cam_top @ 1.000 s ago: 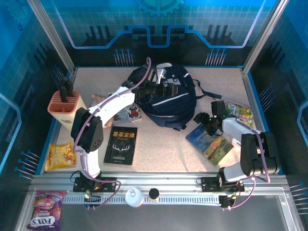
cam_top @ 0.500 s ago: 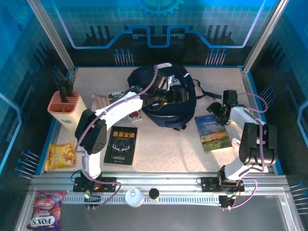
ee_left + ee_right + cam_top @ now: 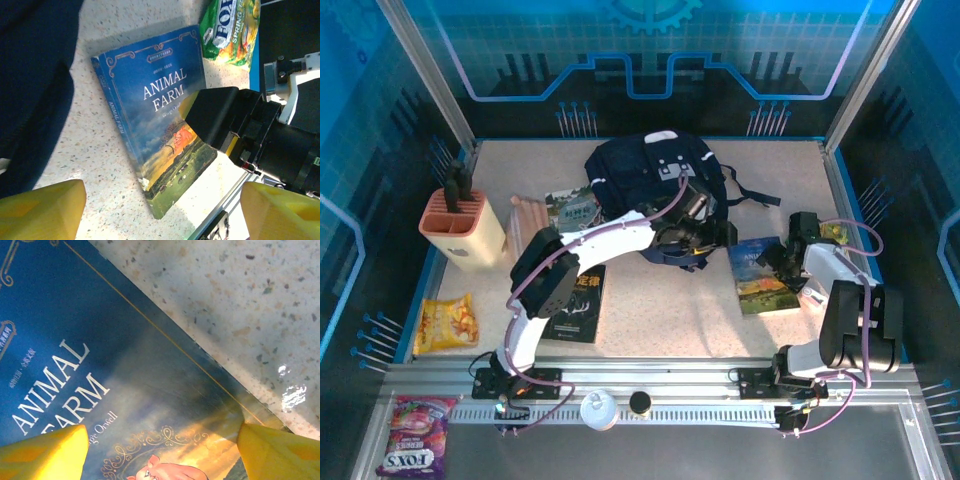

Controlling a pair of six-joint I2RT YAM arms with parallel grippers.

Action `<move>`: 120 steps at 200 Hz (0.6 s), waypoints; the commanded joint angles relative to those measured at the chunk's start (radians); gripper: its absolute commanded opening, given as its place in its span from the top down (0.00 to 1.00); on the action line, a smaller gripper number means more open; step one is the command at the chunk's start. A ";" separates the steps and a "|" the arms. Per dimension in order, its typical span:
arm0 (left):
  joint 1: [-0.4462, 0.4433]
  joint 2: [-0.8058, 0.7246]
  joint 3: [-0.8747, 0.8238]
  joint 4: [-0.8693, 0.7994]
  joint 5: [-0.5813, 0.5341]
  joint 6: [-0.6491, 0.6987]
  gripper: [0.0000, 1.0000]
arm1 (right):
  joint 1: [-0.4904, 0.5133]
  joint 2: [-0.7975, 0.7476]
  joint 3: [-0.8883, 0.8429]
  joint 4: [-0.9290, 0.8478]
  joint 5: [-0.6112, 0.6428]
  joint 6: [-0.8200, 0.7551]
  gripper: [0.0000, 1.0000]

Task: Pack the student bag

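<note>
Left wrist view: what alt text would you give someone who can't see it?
A blue Animal Farm paperback lies on a speckled table, with the right arm's black jaws over its right side. The navy bag is at the frame's left, a green snack packet at its top, and the left jaws' yellow tips stand wide apart at the bottom corners.

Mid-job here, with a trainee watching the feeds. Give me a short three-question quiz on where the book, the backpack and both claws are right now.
1. True or false: the blue book lies inside the backpack.
2. The right claw hangs over: A the backpack, B the blue book, C bare table.
3. What is between the fingers of the left claw?

Key: 1 false, it lies on the table beside the backpack. 2 B. 3 nothing; that claw is open.
</note>
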 commanded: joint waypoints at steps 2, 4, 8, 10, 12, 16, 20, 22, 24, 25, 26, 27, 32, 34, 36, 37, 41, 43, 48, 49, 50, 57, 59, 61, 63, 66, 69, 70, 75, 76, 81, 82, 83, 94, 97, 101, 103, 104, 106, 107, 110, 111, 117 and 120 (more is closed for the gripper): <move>-0.014 0.034 0.052 -0.046 0.029 -0.024 0.22 | 0.021 -0.032 -0.059 -0.050 -0.013 0.092 0.21; -0.014 0.035 0.052 -0.046 0.031 -0.026 0.23 | 0.025 -0.035 -0.063 -0.051 -0.017 0.101 0.21; -0.014 0.039 0.051 -0.045 0.034 -0.029 0.23 | 0.032 -0.045 -0.071 -0.052 -0.028 0.116 0.21; -0.014 0.041 0.050 -0.044 0.037 -0.030 0.24 | 0.037 -0.050 -0.076 -0.051 -0.034 0.125 0.22; -0.015 0.043 0.050 -0.044 0.038 -0.032 0.24 | 0.043 -0.053 -0.079 -0.051 -0.038 0.133 0.22; -0.016 0.047 0.049 -0.045 0.041 -0.034 0.26 | 0.053 -0.063 -0.087 -0.051 -0.050 0.149 0.23; -0.017 0.050 0.049 -0.046 0.043 -0.035 0.26 | 0.061 -0.073 -0.093 -0.051 -0.060 0.164 0.23; -0.017 0.052 0.048 -0.047 0.045 -0.036 0.27 | 0.065 -0.078 -0.096 -0.050 -0.064 0.170 0.23; -0.018 0.052 0.049 -0.047 0.046 -0.036 0.28 | 0.069 -0.084 -0.099 -0.049 -0.069 0.176 0.24; -0.019 0.054 0.049 -0.047 0.047 -0.036 0.28 | 0.071 -0.087 -0.101 -0.049 -0.072 0.179 0.24; -0.019 0.055 0.048 -0.046 0.048 -0.036 0.28 | 0.072 -0.090 -0.101 -0.049 -0.075 0.182 0.24; -0.019 0.056 0.048 -0.046 0.049 -0.037 0.29 | 0.074 -0.093 -0.103 -0.049 -0.078 0.184 0.24; -0.020 0.060 0.048 -0.048 0.054 -0.036 0.31 | 0.080 -0.107 -0.106 -0.049 -0.089 0.194 0.25; -0.020 0.062 0.049 -0.048 0.056 -0.036 0.31 | 0.081 -0.114 -0.108 -0.049 -0.094 0.197 0.25; -0.021 0.064 0.049 -0.049 0.058 -0.034 0.32 | 0.082 -0.121 -0.108 -0.049 -0.096 0.200 0.25; -0.021 0.065 0.049 -0.049 0.059 -0.034 0.32 | 0.082 -0.125 -0.108 -0.048 -0.098 0.201 0.25; -0.023 0.070 0.050 -0.048 0.063 -0.034 0.33 | 0.083 -0.138 -0.109 -0.048 -0.102 0.206 0.25; -0.024 0.071 0.049 -0.049 0.066 -0.034 0.34 | 0.083 -0.146 -0.108 -0.048 -0.102 0.207 0.25; -0.025 0.076 0.051 -0.045 0.070 -0.031 0.36 | 0.081 -0.166 -0.103 -0.050 -0.098 0.208 0.25; -0.026 0.076 0.051 -0.045 0.072 -0.030 0.36 | 0.080 -0.170 -0.101 -0.052 -0.097 0.208 0.25; -0.026 0.078 0.052 -0.045 0.073 -0.029 0.37 | 0.081 -0.174 -0.100 -0.053 -0.095 0.208 0.25; -0.029 0.087 0.056 -0.048 0.078 -0.025 0.40 | 0.080 -0.198 -0.089 -0.065 -0.084 0.200 0.26; -0.030 0.089 0.058 -0.049 0.078 -0.023 0.40 | 0.080 -0.202 -0.085 -0.067 -0.080 0.196 0.26; -0.031 0.092 0.060 -0.053 0.078 -0.022 0.41 | 0.080 -0.210 -0.082 -0.069 -0.076 0.192 0.26; -0.033 0.095 0.062 -0.055 0.077 -0.020 0.42 | 0.081 -0.216 -0.077 -0.071 -0.071 0.186 0.26; -0.035 0.100 0.066 -0.061 0.074 -0.019 0.44 | 0.080 -0.224 -0.070 -0.074 -0.062 0.177 0.26; -0.037 0.103 0.068 -0.064 0.072 -0.017 0.46 | 0.079 -0.231 -0.063 -0.075 -0.055 0.168 0.26; -0.037 0.104 0.069 -0.065 0.072 -0.017 0.46 | 0.078 -0.233 -0.061 -0.076 -0.051 0.163 0.26; -0.041 0.110 0.073 -0.069 0.070 -0.015 0.49 | 0.076 -0.240 -0.052 -0.079 -0.036 0.147 0.26; -0.041 0.112 0.073 -0.069 0.070 -0.015 0.49 | 0.075 -0.242 -0.050 -0.079 -0.033 0.144 0.26; -0.044 0.118 0.075 -0.070 0.066 -0.014 0.51 | 0.071 -0.242 -0.043 -0.080 -0.021 0.127 0.26; -0.045 0.119 0.075 -0.070 0.066 -0.014 0.51 | 0.070 -0.242 -0.042 -0.079 -0.020 0.123 0.26; -0.046 0.120 0.076 -0.071 0.065 -0.013 0.52 | 0.068 -0.242 -0.040 -0.079 -0.017 0.119 0.26; -0.052 0.136 0.089 -0.083 0.050 -0.006 0.53 | 0.051 -0.233 -0.035 -0.060 -0.016 0.077 0.27; -0.055 0.141 0.094 -0.089 0.044 -0.003 0.54 | 0.046 -0.226 -0.033 -0.053 -0.019 0.066 0.28; -0.057 0.149 0.103 -0.097 0.038 0.001 0.54 | 0.039 -0.217 -0.032 -0.045 -0.023 0.049 0.29; -0.058 0.154 0.106 -0.102 0.035 0.003 0.54 | 0.035 -0.212 -0.030 -0.042 -0.026 0.040 0.29; -0.058 0.156 0.109 -0.104 0.033 0.003 0.55 | 0.034 -0.209 -0.030 -0.039 -0.028 0.036 0.29; -0.059 0.160 0.114 -0.108 0.030 0.004 0.55 | 0.031 -0.204 -0.029 -0.036 -0.033 0.028 0.30; -0.059 0.163 0.116 -0.111 0.029 0.005 0.55 | 0.030 -0.201 -0.029 -0.033 -0.036 0.024 0.30; -0.060 0.169 0.123 -0.117 0.025 0.008 0.55 | 0.025 -0.192 -0.028 -0.027 -0.044 0.010 0.31; -0.061 0.171 0.125 -0.118 0.025 0.009 0.55 | 0.023 -0.189 -0.026 -0.024 -0.047 0.006 0.31; -0.063 0.182 0.139 -0.131 0.016 0.011 0.56 | 0.018 -0.169 -0.022 -0.015 -0.057 -0.014 0.33; -0.065 0.186 0.144 -0.136 0.010 0.013 0.57 | 0.016 -0.159 -0.018 -0.012 -0.060 -0.022 0.34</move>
